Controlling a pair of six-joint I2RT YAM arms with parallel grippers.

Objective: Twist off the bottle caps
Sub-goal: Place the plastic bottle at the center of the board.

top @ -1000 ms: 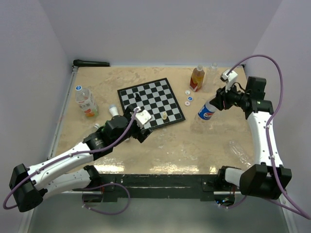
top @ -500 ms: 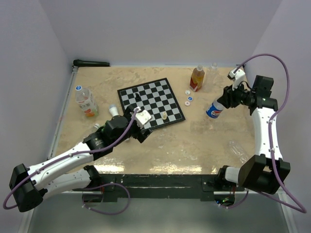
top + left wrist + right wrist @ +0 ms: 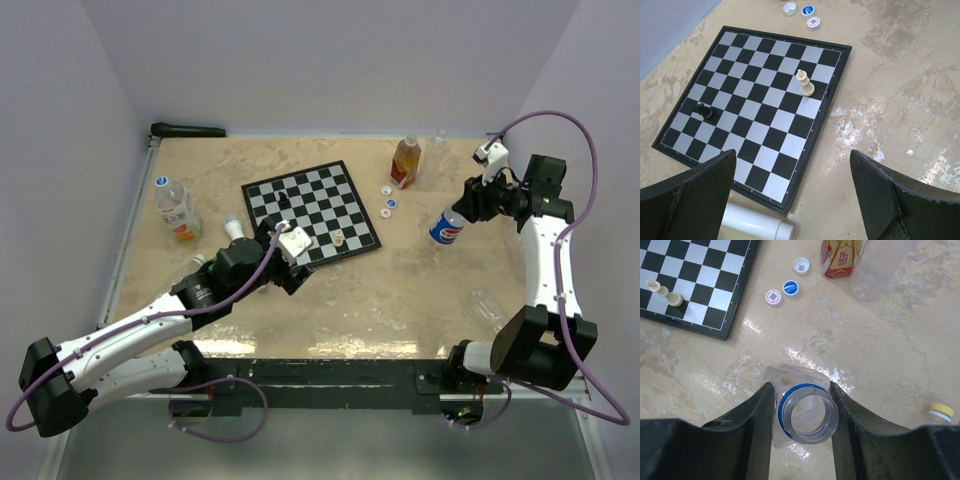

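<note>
Holding bottle [image 3: 447, 229] in right fingers [image 3: 757, 427], capless mouth shown only by wrist, left fingers [image 3: 890, 197] wide

Three loose bottle caps [image 3: 390, 200] lie close together on the worktop [image 3: 880, 365], just off the chessboard's [image 3: 700, 275] corner. A white cap [image 3: 801, 265] lies open side up, a blue cap [image 3: 790, 287] top up, and a pink-ringed white cap [image 3: 773, 297] top up. A yellow cap [image 3: 941, 411] sits on a clear bottle's [image 3: 934, 421] neck.

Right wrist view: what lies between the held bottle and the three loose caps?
Nothing: only bare table separates the bottle from the loose caps, as the right wrist view shows.
</note>
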